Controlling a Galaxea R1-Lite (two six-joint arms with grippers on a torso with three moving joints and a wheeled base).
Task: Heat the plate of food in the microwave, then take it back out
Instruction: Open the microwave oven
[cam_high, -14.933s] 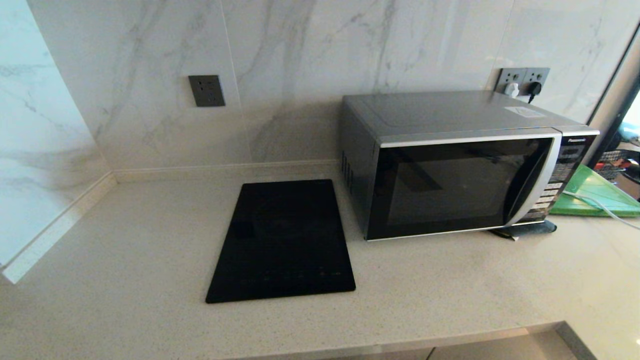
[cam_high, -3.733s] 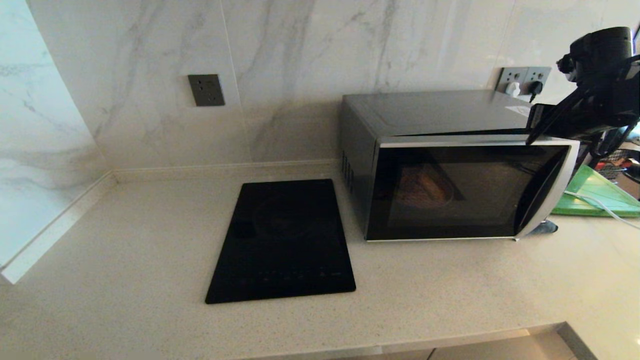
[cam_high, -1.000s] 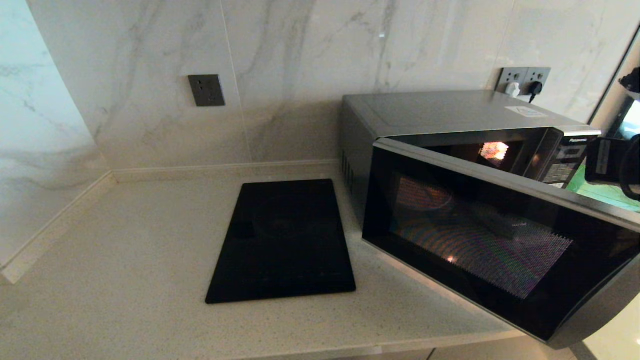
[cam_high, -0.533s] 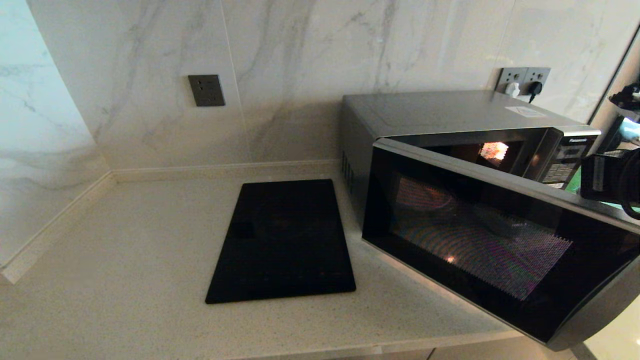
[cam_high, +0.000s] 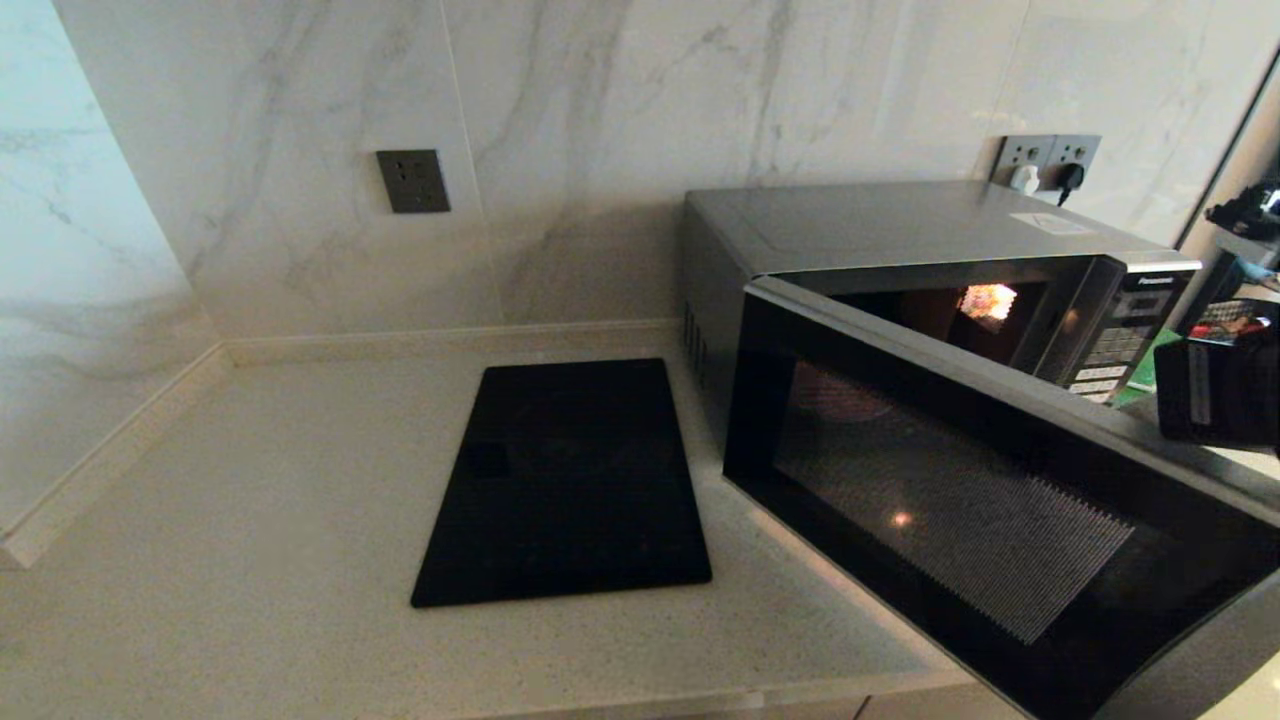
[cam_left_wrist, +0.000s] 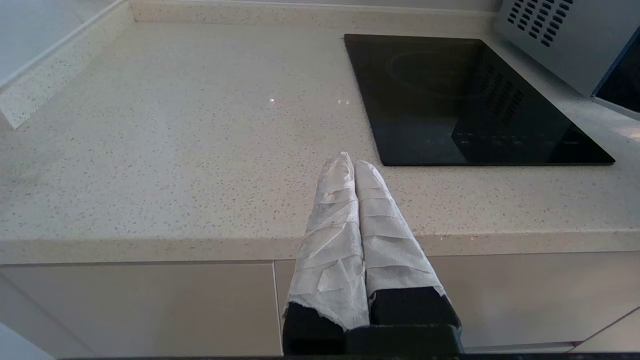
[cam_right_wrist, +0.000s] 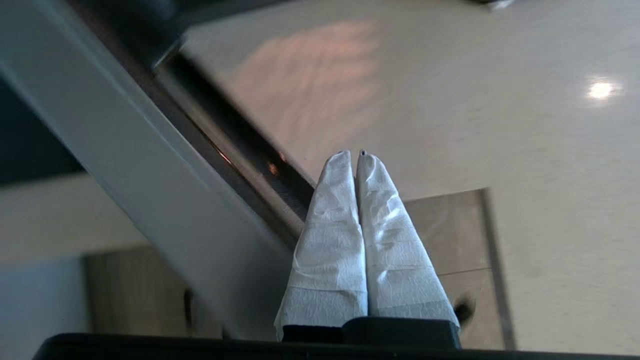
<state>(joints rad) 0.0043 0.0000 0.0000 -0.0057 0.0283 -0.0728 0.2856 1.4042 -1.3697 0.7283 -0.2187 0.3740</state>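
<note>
step: swinging microwave (cam_high: 880, 300) door (cam_high: 980, 500) wide to fetch plate of food (cam_high: 835, 395), dim behind the glass | right gripper (cam_right_wrist: 352, 156) pressed together beside door edge | left gripper (cam_left_wrist: 350, 161) pressed together, parked | next: spread fingers, reach inside

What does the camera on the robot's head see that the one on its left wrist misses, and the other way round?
Only the head view shows the microwave's lit inside behind its half-open door, the button panel, the wall sockets, and a dark part of the right arm at the door's far edge.

Only the left wrist view shows the left gripper, shut and empty, hanging in front of the counter's edge above the cabinet fronts.

Both show the speckled countertop, the black cooktop and the microwave's vented side.
</note>
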